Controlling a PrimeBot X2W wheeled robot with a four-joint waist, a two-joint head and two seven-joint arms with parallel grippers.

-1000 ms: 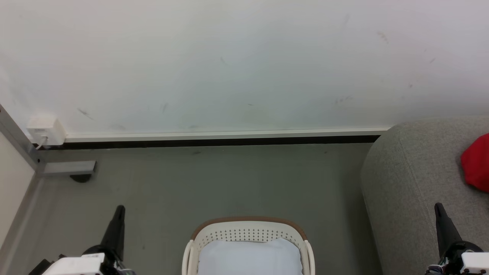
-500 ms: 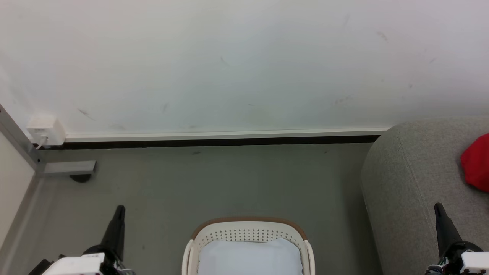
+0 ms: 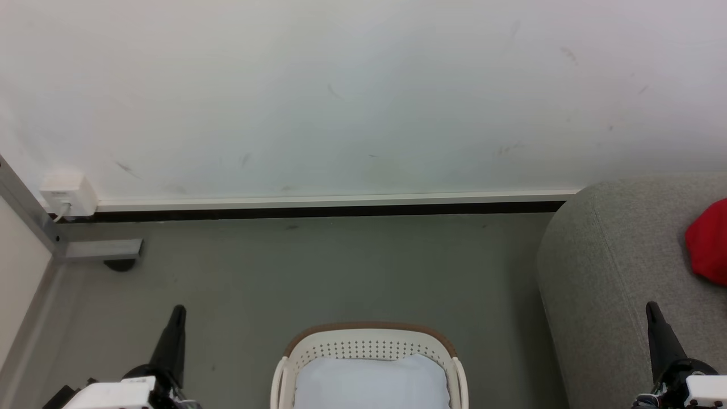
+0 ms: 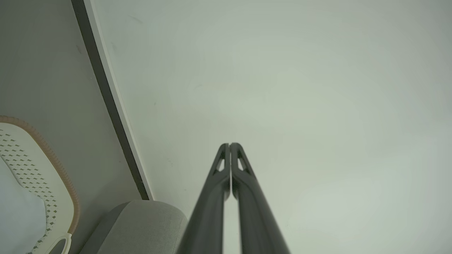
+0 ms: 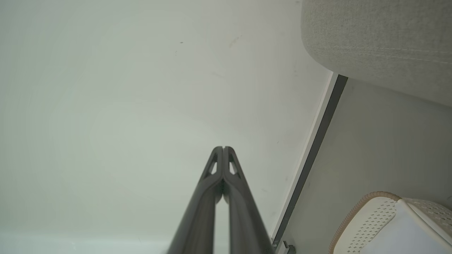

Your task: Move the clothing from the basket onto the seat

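The bright red soft-fabric clothing (image 3: 707,241) lay on top of the large grey woven upholstered seat (image 3: 602,267), inward of its rounded left edge, so that garment appeared already delivered. The oval cream-white perforated plastic basket (image 3: 369,341) with tan-brown rim stood on the floor (image 3: 318,267) beside the seat, and the left gripper (image 3: 178,311) and right gripper (image 3: 651,307) flanked it, fingers pressed together on nothing, apparently parked clear.

The basket (image 3: 369,346) is showing cream-white walls dotted with rows of small holes, a tan-brown band running round its rim. The cloth (image 3: 369,386) inside is looking pale bluish-white. The seat (image 3: 613,272) is wearing grey woven fabric, and the clothing (image 3: 709,241) is glowing bright red. The wall (image 3: 363,96) is showing white with faint dark scuffs.
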